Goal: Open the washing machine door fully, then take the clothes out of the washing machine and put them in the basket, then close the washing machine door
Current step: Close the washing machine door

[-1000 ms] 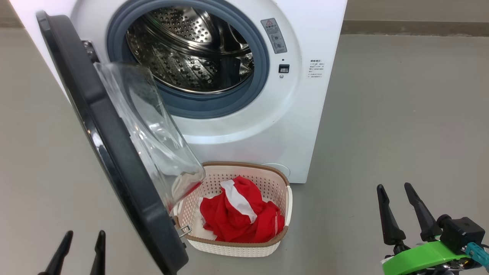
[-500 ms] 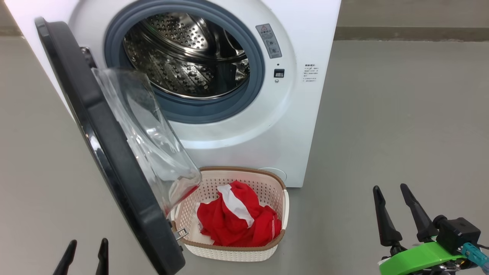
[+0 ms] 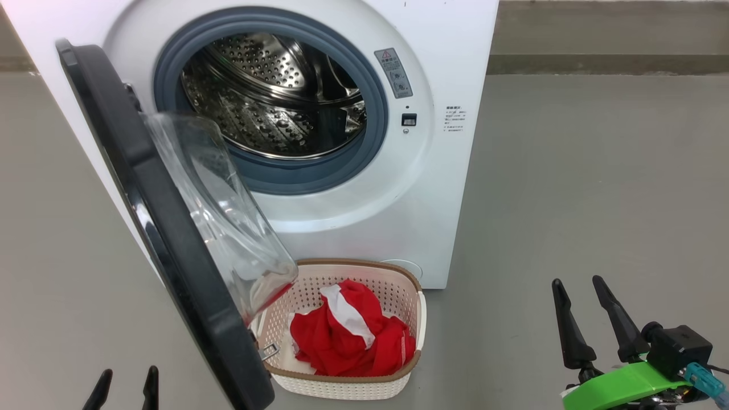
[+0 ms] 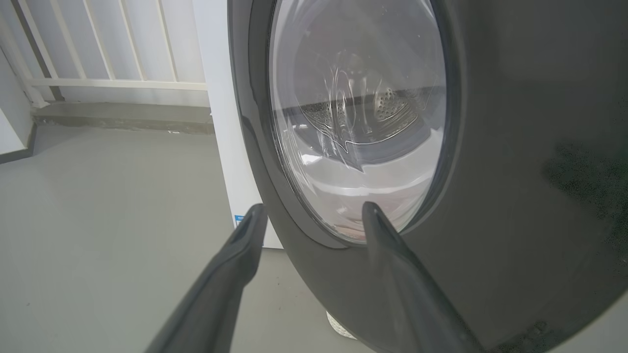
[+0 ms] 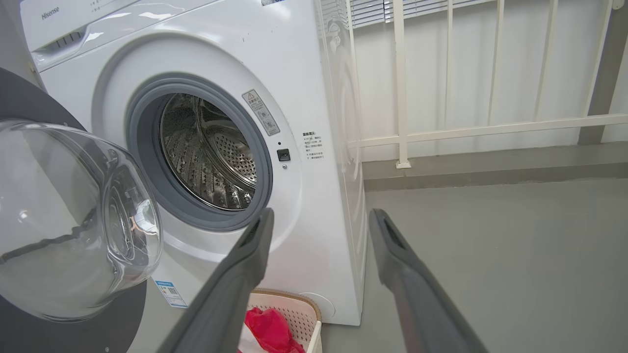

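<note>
The white washing machine (image 3: 438, 188) stands ahead with its steel drum (image 3: 273, 102) showing no clothes inside. Its door (image 3: 165, 228) hangs open to the left, black rim toward me, glass bowl (image 3: 222, 216) bulging over the basket. Red and white clothes (image 3: 347, 336) lie in the cream basket (image 3: 347, 384) on the floor below the opening. My left gripper (image 3: 126, 380) is open at the lower left, just outside the door; in the left wrist view the door's outer face (image 4: 515, 171) is close in front of its fingers (image 4: 235, 255). My right gripper (image 3: 578, 282) is open and empty, right of the basket.
Grey floor (image 3: 598, 188) spreads to the right of the machine. A white railing (image 5: 490, 127) and a low kerb run behind it. The open door overhangs the basket's left end.
The head camera has shifted, so the whole scene sits a little lower and further left. My left gripper shows less at the bottom edge. Door, basket and clothes have not moved.
</note>
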`<state>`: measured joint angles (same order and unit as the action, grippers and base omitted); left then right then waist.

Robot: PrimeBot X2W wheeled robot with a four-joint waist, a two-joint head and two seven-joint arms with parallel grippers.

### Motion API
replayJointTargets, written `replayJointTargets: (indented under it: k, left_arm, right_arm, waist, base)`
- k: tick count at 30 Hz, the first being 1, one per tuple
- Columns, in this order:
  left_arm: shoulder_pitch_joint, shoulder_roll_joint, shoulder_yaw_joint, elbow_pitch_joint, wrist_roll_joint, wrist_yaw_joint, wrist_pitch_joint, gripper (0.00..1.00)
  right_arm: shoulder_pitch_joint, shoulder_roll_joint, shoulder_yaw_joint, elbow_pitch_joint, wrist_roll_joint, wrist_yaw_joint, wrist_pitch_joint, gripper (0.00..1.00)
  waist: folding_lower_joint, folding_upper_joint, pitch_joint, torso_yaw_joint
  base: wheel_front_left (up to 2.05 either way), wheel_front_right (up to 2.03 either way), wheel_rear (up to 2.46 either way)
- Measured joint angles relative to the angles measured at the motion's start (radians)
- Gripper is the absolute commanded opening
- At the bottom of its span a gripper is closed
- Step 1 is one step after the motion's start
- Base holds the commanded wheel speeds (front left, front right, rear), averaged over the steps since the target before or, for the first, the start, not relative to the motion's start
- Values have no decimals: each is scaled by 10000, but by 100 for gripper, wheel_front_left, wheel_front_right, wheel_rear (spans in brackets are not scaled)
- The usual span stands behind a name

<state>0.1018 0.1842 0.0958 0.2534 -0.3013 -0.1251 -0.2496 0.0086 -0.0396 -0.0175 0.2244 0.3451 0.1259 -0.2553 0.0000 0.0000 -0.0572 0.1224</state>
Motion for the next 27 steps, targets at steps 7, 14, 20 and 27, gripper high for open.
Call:
replayJointTargets:
  k: [7, 14, 20, 27]
  left_arm:
    - [-5, 127, -29, 98, -6, 0, 0, 100]
    - [-281, 107, -58, 401, -470, 0, 0, 21]
    - [-761, -174, -13, 284, -1996, 0, 261, 0]
    - [-1559, -1206, 826, -1145, -6506, 13, 1728, 0]
  right_arm:
    - [87, 0, 17, 2, 69, 0, 0, 100]
    - [87, 0, 17, 0, 69, 0, 0, 100]
    - [87, 2, 13, -6, 71, 0, 0, 100]
    - [87, 2, 12, -6, 71, 0, 0, 100]
  waist:
    - [-1, 0, -59, -47]
    - [0, 0, -55, -31]
    - [0, 0, -40, 10]
    - [0, 0, 31, 41]
  base:
    - [0, 0, 0]
    - [0, 0, 0]
    - [0, 0, 0]
    - [0, 0, 0]
